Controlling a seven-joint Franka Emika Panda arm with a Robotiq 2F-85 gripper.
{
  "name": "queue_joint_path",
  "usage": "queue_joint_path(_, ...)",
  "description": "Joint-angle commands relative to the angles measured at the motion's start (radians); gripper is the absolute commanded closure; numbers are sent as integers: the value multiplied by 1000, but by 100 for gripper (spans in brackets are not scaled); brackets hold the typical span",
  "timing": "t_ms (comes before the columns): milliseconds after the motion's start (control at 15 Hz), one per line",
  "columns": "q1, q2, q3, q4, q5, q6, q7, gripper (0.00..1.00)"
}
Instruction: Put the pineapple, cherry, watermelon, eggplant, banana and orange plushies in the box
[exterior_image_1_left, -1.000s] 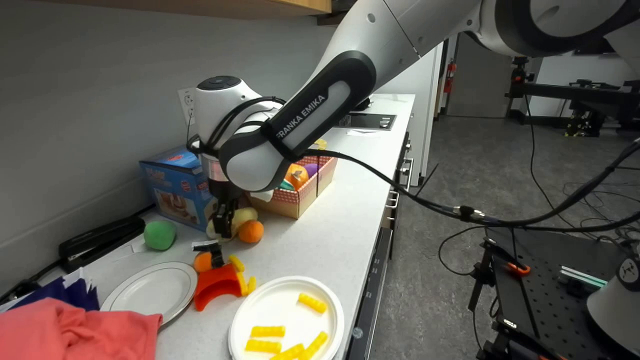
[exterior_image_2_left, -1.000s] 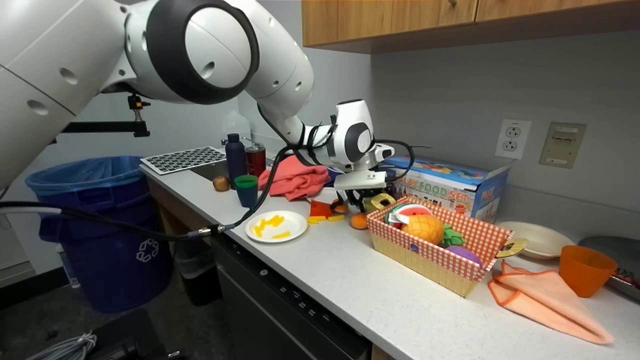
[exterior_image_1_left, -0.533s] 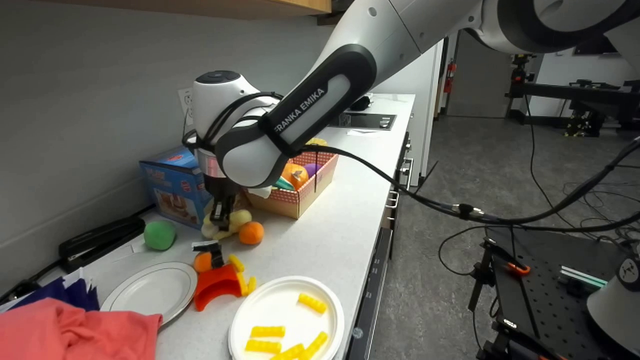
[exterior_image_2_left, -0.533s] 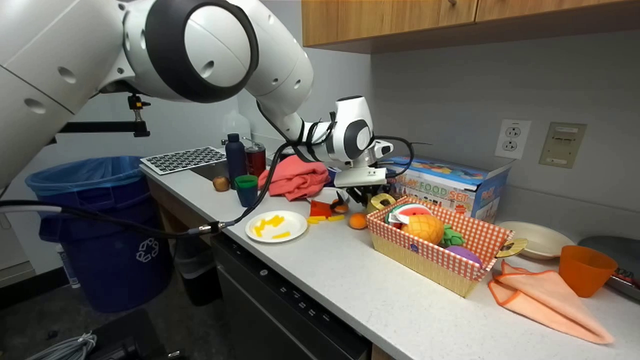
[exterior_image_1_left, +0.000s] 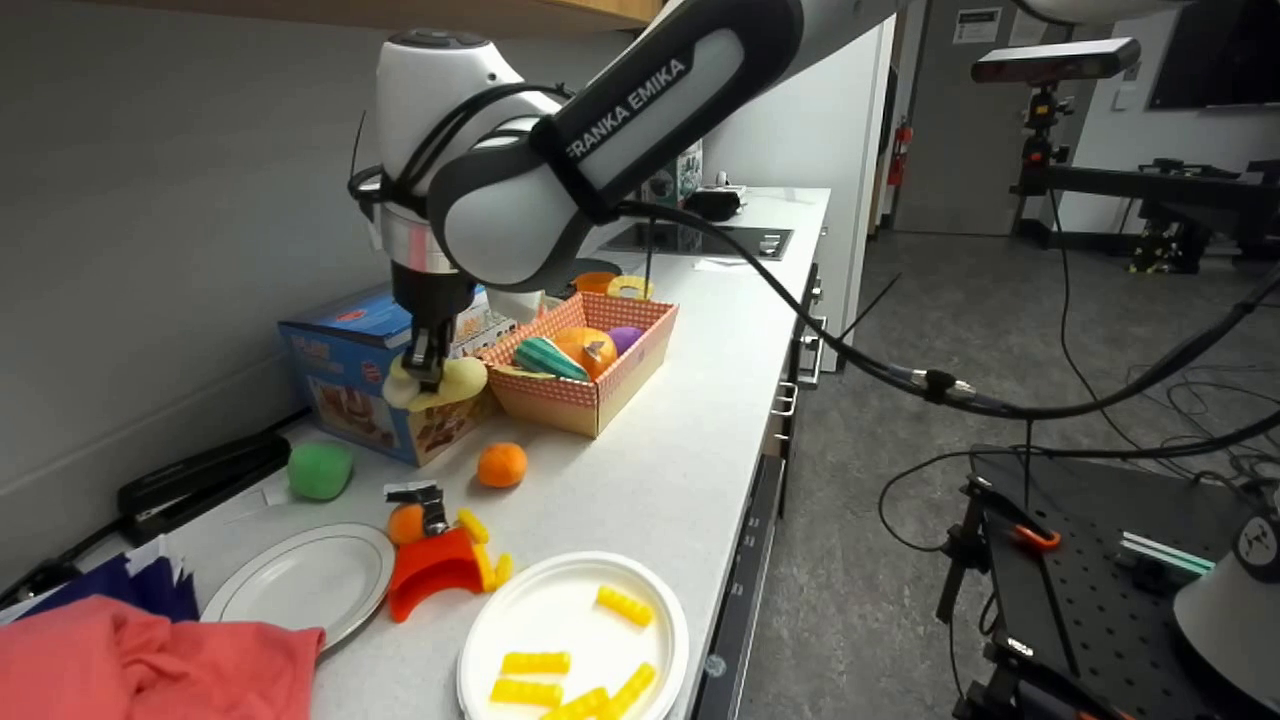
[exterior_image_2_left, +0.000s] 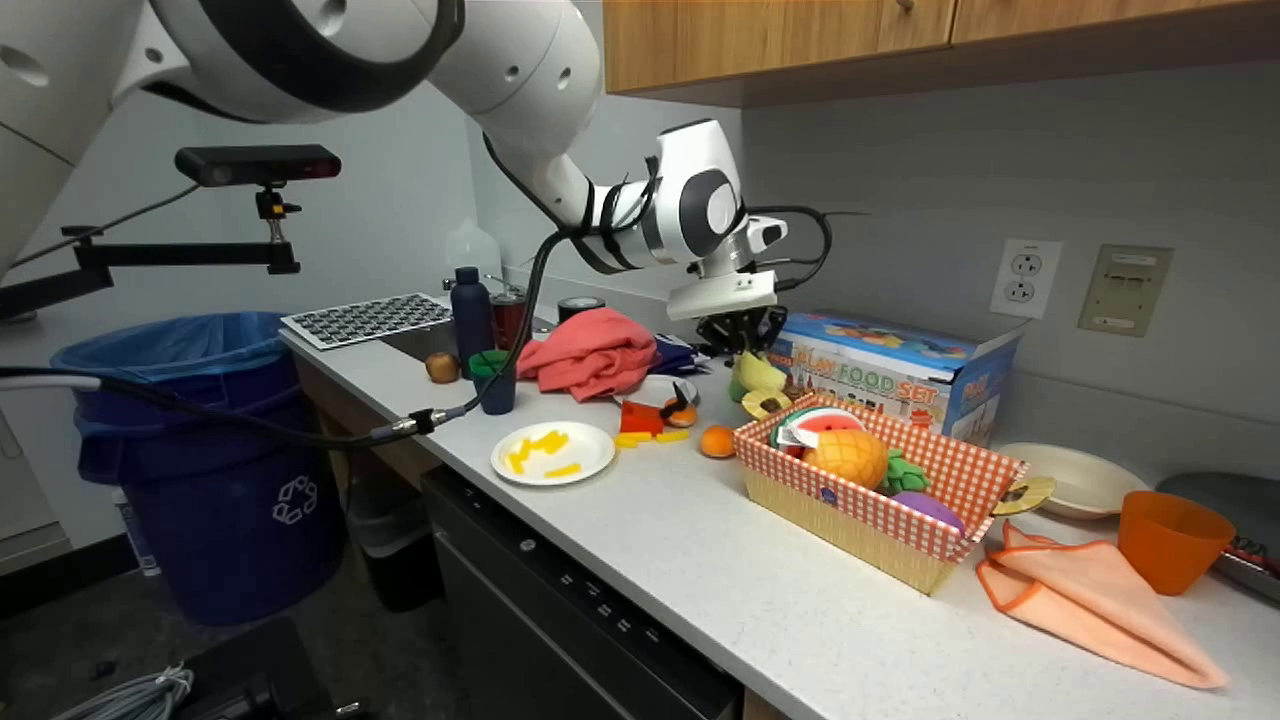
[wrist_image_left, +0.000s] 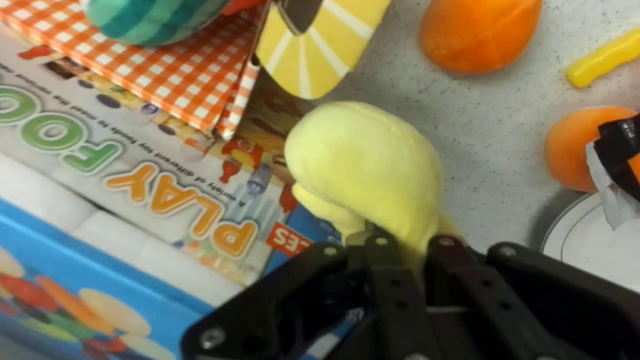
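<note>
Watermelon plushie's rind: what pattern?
Striped: the watermelon rind alternates darker and lighter teal-green bands, showing best in the wrist view.

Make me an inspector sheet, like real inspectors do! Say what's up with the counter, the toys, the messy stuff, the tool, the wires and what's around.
Surface: pale speckled counter.
Box: red-checked; watermelon, pineapple and eggplant inside.
Orange: on the counter, outside the box.
Banana: seems to be the pale yellow plush, up off the counter.
Cherry: can't make it out.
Clutter: blue printed carton, green ball, red toy piece, pink cloth, white plate with yellow sticks.
Tool: closed on that yellow plush.
Cables: black cable droops from the arm, past the counter's front edge.
Surroundings: grey wall with a socket, wooden cabinet above, blue bin by the counter.
</note>
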Motion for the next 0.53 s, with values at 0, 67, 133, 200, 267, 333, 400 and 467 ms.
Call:
queue_joint_path(0, -9, -124, -25, -147, -16, 69, 30, 97)
queue_joint_path(67, -15, -145, -32, -175, -14, 84, 38, 97)
queue_joint_path(133, -17, -159, -45, -199, -18, 101, 55, 97)
queue_joint_path(200, -24, -171, -55, -223, -15, 117, 66, 97)
queue_joint_path(267, -26, -182, -69, -245, -19, 131, 82, 97)
queue_joint_path(333, -26, -192, -87, -269, -25, 144, 105, 97)
queue_joint_path(400, -31, -199, -99, -292, -23, 158, 121, 97)
queue_joint_path(467, -31, -206, -117, -314, -29, 175, 143, 97)
